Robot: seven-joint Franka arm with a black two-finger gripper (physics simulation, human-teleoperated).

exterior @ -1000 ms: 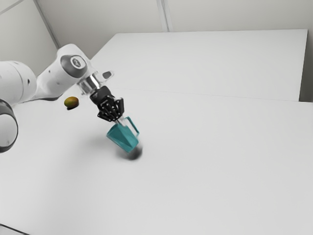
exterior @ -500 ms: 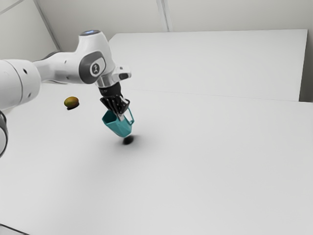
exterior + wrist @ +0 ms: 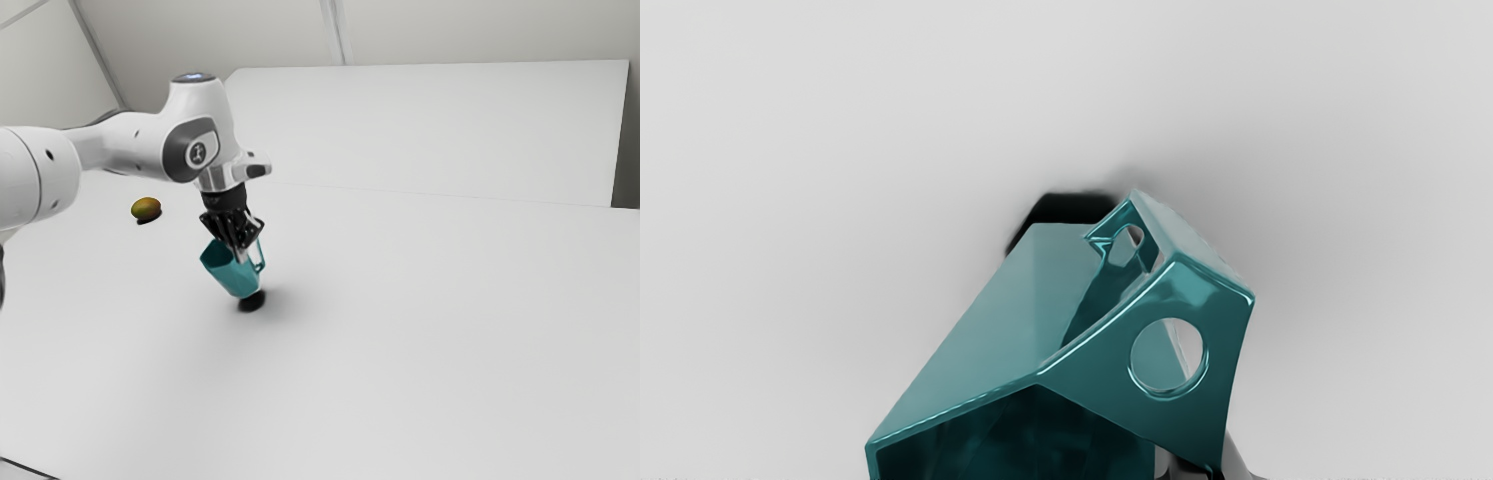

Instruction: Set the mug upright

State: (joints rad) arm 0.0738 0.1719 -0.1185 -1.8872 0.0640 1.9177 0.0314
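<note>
Clearly tilted, glossy faceted mug (image 3: 980,313)

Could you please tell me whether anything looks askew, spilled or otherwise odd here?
The teal mug looks askew: it leans in the gripper, its open mouth tipped toward the exterior view's left, rather than standing upright. I see no spill or damage.

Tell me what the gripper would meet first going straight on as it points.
Likely the tabletop, met by the low end of the held teal mug; the gap is unclear.
</note>
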